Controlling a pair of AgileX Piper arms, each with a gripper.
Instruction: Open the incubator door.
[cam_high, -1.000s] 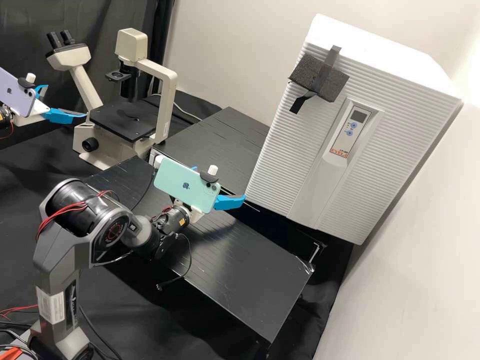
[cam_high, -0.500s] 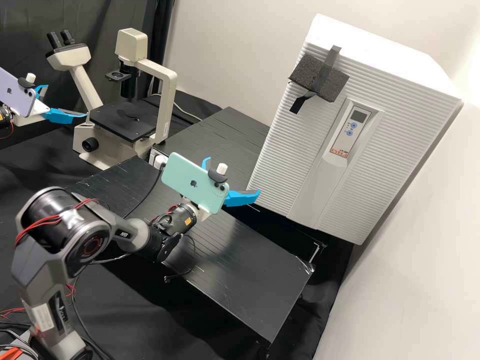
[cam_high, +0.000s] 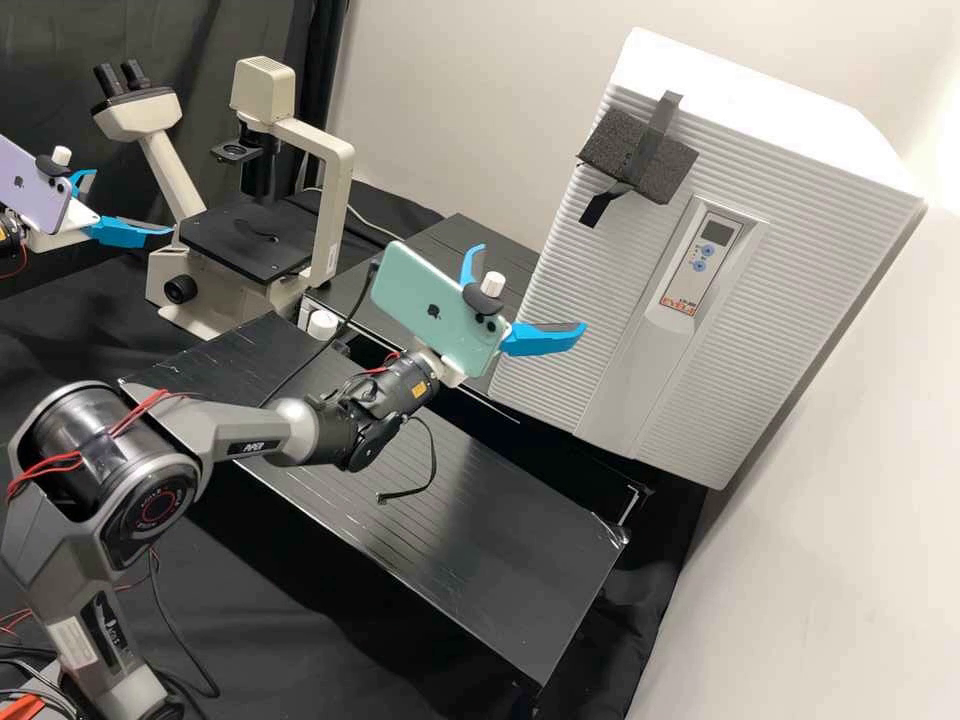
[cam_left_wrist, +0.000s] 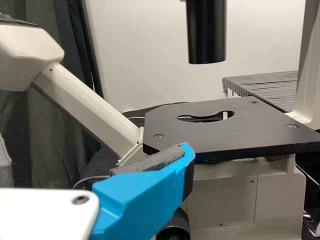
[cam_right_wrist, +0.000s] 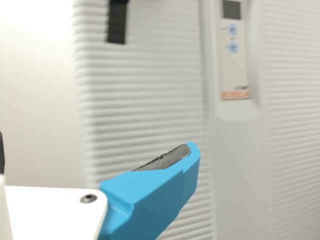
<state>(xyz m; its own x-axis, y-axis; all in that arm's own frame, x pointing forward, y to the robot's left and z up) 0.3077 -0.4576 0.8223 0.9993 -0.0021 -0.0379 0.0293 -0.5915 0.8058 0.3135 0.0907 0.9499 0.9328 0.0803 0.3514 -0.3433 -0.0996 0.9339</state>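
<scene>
The ribbed door (cam_high: 560, 320) is shut on the white laboratory incubator (cam_high: 760, 120), a dark foam block (cam_high: 640, 155) strapped to its front; I have my right gripper (cam_high: 534, 286) near the door, fingers spread, and my left gripper (cam_high: 133, 201), also spread, near the inverted microscope (cam_high: 335, 200)

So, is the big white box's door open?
Shut: the ribbed door sits flush against the white box, with no gap showing.

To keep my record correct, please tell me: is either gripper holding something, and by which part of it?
Nothing is held: the right gripper and the left gripper both have open, empty jaws.
</scene>
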